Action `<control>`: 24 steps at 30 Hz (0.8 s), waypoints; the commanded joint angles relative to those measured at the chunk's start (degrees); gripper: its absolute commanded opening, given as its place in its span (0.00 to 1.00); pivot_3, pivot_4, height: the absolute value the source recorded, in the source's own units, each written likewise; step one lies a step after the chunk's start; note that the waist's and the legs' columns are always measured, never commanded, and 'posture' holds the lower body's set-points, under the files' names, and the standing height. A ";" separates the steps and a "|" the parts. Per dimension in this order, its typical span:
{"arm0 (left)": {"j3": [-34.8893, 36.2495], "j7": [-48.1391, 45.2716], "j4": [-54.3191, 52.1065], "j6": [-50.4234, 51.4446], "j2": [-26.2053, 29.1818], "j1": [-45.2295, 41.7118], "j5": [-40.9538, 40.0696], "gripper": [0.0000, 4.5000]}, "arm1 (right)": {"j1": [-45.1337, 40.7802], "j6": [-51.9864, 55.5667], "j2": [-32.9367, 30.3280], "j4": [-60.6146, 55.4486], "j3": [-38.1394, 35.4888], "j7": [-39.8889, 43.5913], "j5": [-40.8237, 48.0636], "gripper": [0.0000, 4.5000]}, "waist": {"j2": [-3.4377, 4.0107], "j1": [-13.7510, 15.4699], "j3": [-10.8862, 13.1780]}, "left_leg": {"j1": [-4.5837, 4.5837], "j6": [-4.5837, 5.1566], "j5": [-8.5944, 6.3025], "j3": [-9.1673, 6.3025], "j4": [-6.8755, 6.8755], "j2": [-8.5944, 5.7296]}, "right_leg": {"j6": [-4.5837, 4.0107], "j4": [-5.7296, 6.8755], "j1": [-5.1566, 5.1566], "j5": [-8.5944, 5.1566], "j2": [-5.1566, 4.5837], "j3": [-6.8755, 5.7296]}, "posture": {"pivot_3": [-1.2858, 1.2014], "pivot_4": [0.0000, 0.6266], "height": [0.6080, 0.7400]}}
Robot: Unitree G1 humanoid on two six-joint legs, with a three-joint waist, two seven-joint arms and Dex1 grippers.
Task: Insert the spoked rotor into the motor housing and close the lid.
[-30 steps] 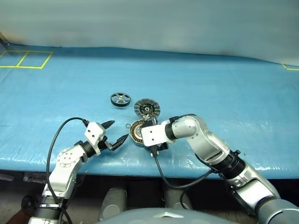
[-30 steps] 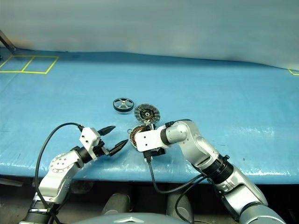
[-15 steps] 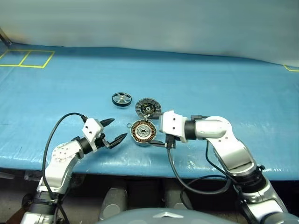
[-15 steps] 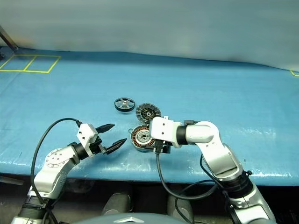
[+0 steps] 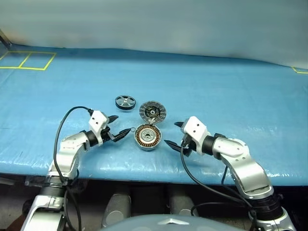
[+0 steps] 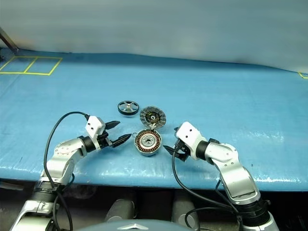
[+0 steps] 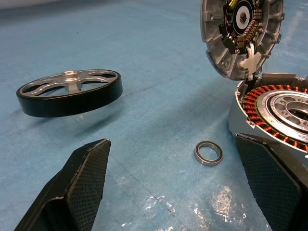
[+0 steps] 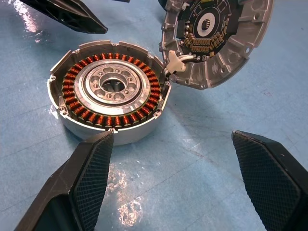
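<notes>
A: Where's the spoked rotor (image 5: 124, 102)?
B: Flat on the blue counter (image 5: 231, 91), beyond the left gripper (image 5: 119, 134), whose jaws gape wide and hold nothing; a small ring (image 7: 208, 153) lies just ahead of them.
A: And the motor housing (image 5: 147, 136)?
B: Between both grippers, lid (image 5: 152, 111) tipped up behind it; the right gripper (image 5: 174, 134) sits beside it, jaws spread, empty.

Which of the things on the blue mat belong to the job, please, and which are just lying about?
For the job:
- spoked rotor
- motor housing, open
- lid, swung back

Lying about:
- small metal ring, beside the housing
- yellow tape squares
</notes>
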 commanded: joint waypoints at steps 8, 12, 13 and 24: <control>-3.66 -2.65 3.79 -3.03 -0.63 -2.80 3.94 1.00 | -0.98 -0.86 -1.51 -1.94 0.42 -2.45 1.45 0.92 | -0.01 0.01 0.00 | -0.02 0.00 0.00 0.00 -0.03 0.00 | 0.00 -0.02 -0.01 0.00 0.00 0.00 | 0.52 0.24 1.00; -4.25 -2.10 5.49 -4.03 -1.30 -3.47 5.41 1.00 | -1.07 -1.01 -1.67 -1.86 0.72 -2.97 1.71 0.92 | -0.01 0.10 0.00 | -0.02 0.00 0.00 -0.01 0.00 0.00 | 0.00 -0.02 0.00 0.00 0.00 0.00 | 0.52 0.24 1.00; -4.31 -1.87 5.85 -4.18 -1.39 -3.64 5.84 1.00 | -1.08 -1.03 -1.73 -1.87 0.75 -3.06 1.78 0.92 | -0.01 0.16 0.00 | -0.02 0.00 0.00 -0.01 0.00 0.00 | 0.00 -0.02 0.00 0.00 0.00 0.00 | 0.52 0.24 1.00; -4.58 -0.64 10.12 -6.73 -2.82 -5.28 8.12 0.73 | -1.15 -1.15 -2.39 -1.79 1.15 -4.02 2.29 0.92 | -0.02 0.25 -0.01 | 0.00 0.01 0.00 -0.01 0.00 0.00 | 0.01 -0.01 0.02 0.00 0.00 0.00 | 0.52 0.24 1.00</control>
